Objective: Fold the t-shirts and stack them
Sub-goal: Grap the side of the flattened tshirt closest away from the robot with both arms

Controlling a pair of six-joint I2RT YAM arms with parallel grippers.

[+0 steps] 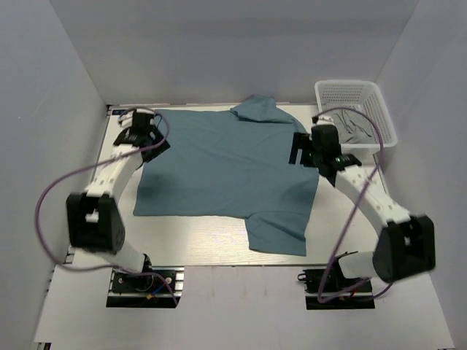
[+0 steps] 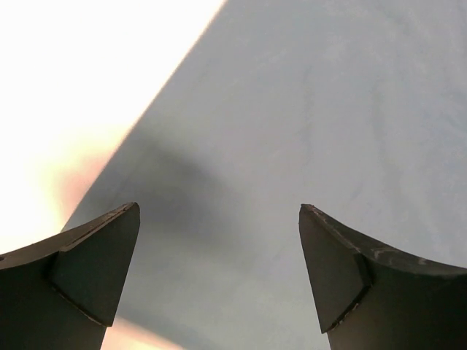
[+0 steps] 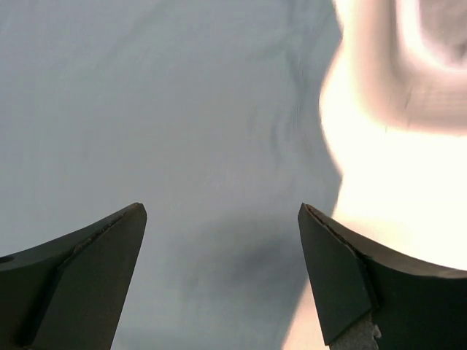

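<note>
- Table [image 1: 219, 251]: pale wood top, bearing everything listed below.
- T-shirt [image 1: 226, 164]: one, teal-blue, spread flat and wrinkled across the table's middle. One sleeve juts toward the near edge, and some cloth is bunched at the far edge. I judge it not yet folded, and I see no stack.
- Basket [image 1: 352, 84]: white mesh, in the far right corner just beside the shirt. Something grey lies inside, too unclear to name.
- My right gripper [image 3: 222, 270]: jaws wide apart, holding nothing, above the shirt's right border, with bare table below the right finger.
- My left gripper [image 2: 219, 270]: likewise spread and empty, over the shirt's left border about midway along it.
- Step in hand, as I judge it: pinch both borders. To do it well, I should descend with both together, straddle each edge, close on one layer only, and lift evenly so the cloth neither drags nor skews.
</note>
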